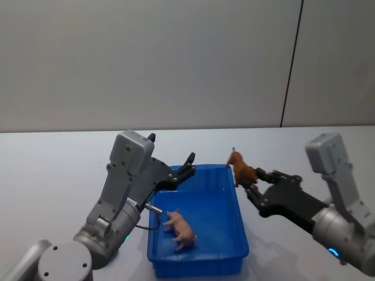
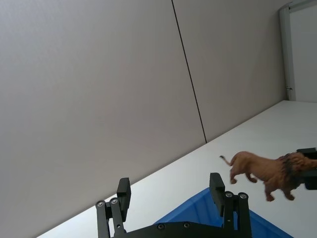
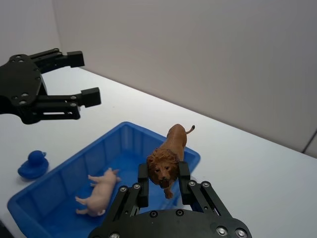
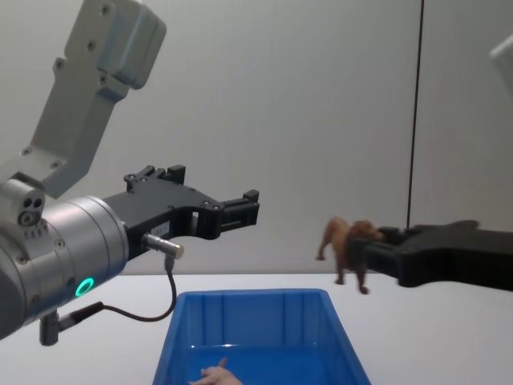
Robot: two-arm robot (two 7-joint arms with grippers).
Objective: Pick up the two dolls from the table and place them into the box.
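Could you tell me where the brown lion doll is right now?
In the head view, the lion doll is on the robot's right, held in the air by the right gripper beside the blue box's far right corner.

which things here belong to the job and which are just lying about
Job: brown lion held in the right gripper; pink pig in the blue box; left gripper, open above the box.
Lying about: blue duck on the table beside the box.
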